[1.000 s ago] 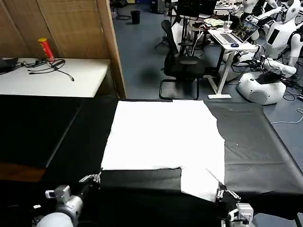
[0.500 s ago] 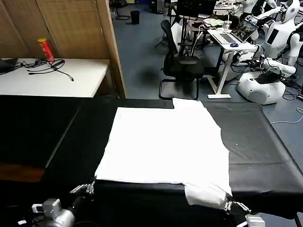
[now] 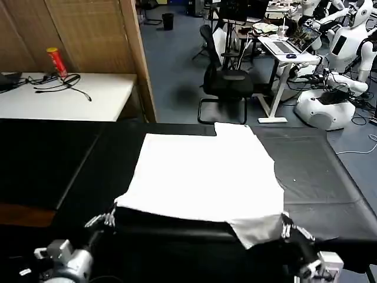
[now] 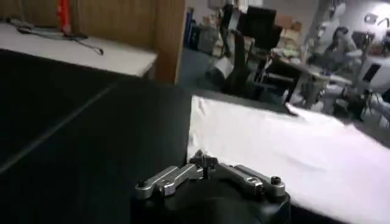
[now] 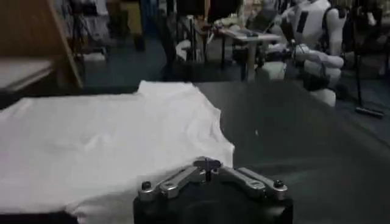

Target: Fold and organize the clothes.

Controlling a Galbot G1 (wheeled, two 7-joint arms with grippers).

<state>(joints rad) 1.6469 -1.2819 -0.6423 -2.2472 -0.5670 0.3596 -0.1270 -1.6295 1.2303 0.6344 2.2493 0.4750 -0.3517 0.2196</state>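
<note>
The white T-shirt [image 3: 200, 177] lies spread on the black table [image 3: 321, 177], plain side up. Its near edge hangs lifted off the surface, with a dark shadow beneath. My left gripper [image 3: 108, 218] is shut on the near left corner, and in the left wrist view the jaws [image 4: 204, 162] meet at the edge of the shirt [image 4: 292, 152]. My right gripper [image 3: 287, 226] is shut on the near right corner, where a sleeve flap droops. The right wrist view shows that gripper [image 5: 208, 163] pinched shut at the edge of the cloth [image 5: 103, 134].
A white desk [image 3: 88, 97] with a red can [image 3: 57, 62] and cables stands at the back left beside a wooden partition [image 3: 138, 59]. Beyond the table are an office chair [image 3: 227, 82], a desk with a laptop [image 3: 294, 44] and parked white robots [image 3: 330, 100].
Both grippers first drew the shirt's near edge toward me, then rose. The near edge now hangs lifted above the table instead of draping over the front.
</note>
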